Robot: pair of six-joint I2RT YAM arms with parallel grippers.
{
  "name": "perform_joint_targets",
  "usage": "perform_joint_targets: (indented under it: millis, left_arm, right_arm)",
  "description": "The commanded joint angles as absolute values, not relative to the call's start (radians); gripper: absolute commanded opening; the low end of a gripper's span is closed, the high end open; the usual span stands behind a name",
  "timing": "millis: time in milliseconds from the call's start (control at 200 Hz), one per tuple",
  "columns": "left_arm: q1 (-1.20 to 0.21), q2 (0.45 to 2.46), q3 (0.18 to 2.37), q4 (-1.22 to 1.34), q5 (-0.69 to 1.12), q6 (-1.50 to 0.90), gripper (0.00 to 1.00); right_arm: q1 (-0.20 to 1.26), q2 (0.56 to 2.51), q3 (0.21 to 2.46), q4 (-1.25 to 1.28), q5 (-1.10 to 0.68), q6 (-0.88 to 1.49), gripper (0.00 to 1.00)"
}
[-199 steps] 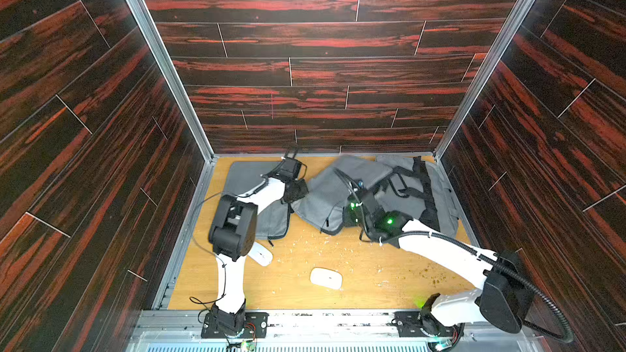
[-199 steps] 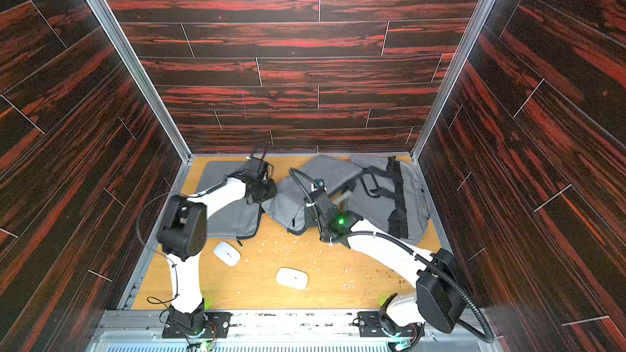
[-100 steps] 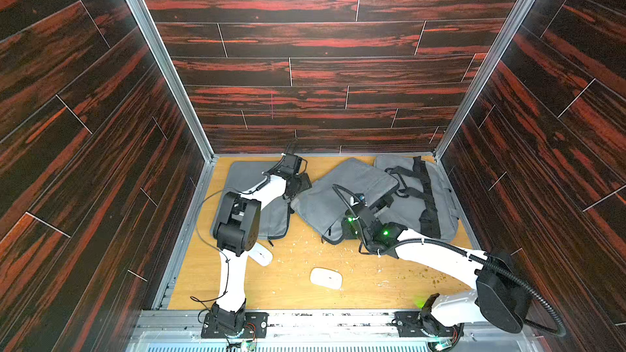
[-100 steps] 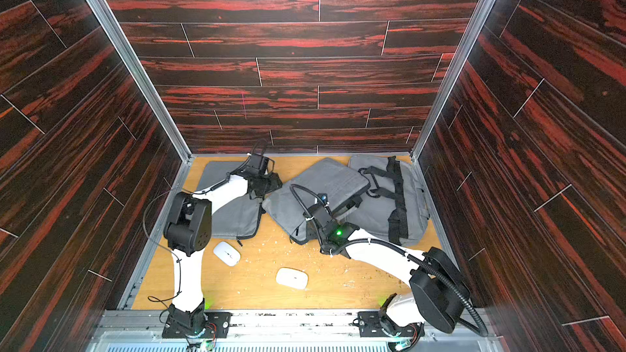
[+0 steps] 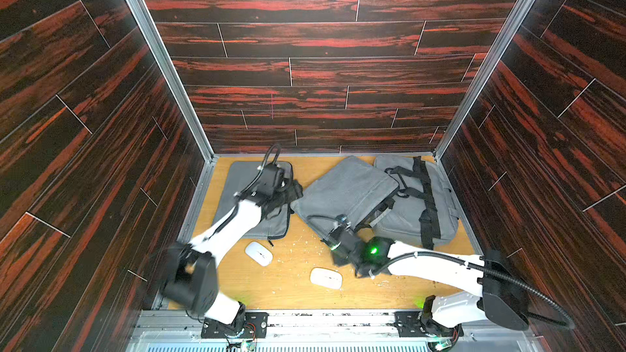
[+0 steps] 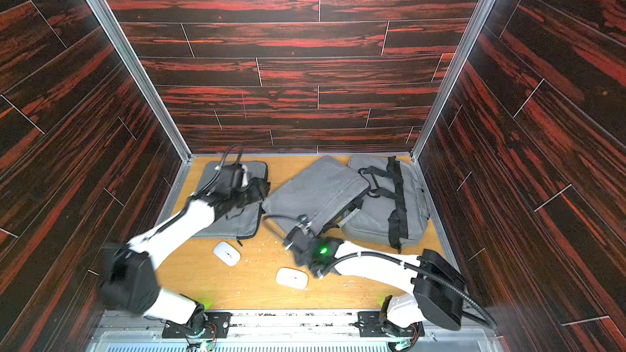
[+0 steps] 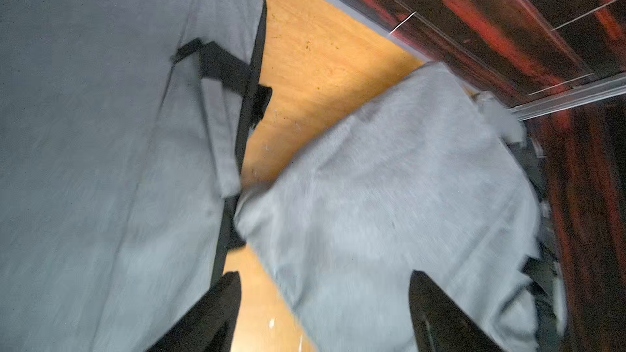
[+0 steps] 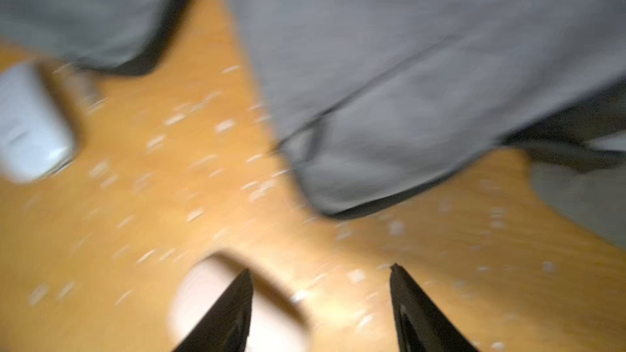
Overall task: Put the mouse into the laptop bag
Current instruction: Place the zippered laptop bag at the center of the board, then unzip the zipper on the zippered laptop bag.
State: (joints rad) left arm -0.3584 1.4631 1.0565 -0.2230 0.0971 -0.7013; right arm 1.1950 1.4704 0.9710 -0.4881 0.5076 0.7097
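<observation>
While the white mouse [image 5: 326, 278] lies on the table [image 5: 291, 294], outside the grey laptop bag [image 5: 345, 191] and just beside the right gripper [image 8: 320, 268], that gripper and the left gripper [image 7: 324, 274], above the bags, both stand spread, holding nothing.

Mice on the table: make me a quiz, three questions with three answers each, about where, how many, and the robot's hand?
1. Where do the mice lie? A in a bag; B on the wooden table; C in a hand.
2. How many grey bags are there? A one; B two; C three.
3. The right hand is: A open, empty; B shut on a mouse; C shut on a strap.
Answers: 1 B, both lie on bare wood; 2 C, three lie at the back of the table; 3 A, its fingers stand apart, gripping nothing.
</observation>
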Motion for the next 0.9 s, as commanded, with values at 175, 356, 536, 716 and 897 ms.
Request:
perform_joint_targets:
  millis: [175, 356, 536, 716, 897]
  left_arm:
    - [-0.401, 1.581, 0.907, -0.046, 0.226, -0.835, 0.82]
    - [-0.461, 1.672, 0.906, 0.021, 0.247, -0.868, 0.82]
    - [-0.487, 1.746, 0.919, 0.053, 0.25, -0.879, 0.82]
    - [-0.497, 1.839, 0.976, 0.039, 0.26, -0.883, 0.77]
    - [-0.504, 1.856, 1.009, 0.042, 0.278, -0.9, 0.1]
  right_arm:
    - [1.245, 1.592, 0.968, -0.346, 0.415, 0.761, 0.6]
    - [1.127, 1.534, 0.83, -0.129, 0.247, 0.806, 0.57]
    - [1.06, 1.503, 0.768, -0.072, 0.18, 0.8, 0.57]
    - [1.058, 1.508, 0.773, -0.09, 0.184, 0.803, 0.58]
    - [1.06, 1.508, 0.786, -0.122, 0.224, 0.813, 0.56]
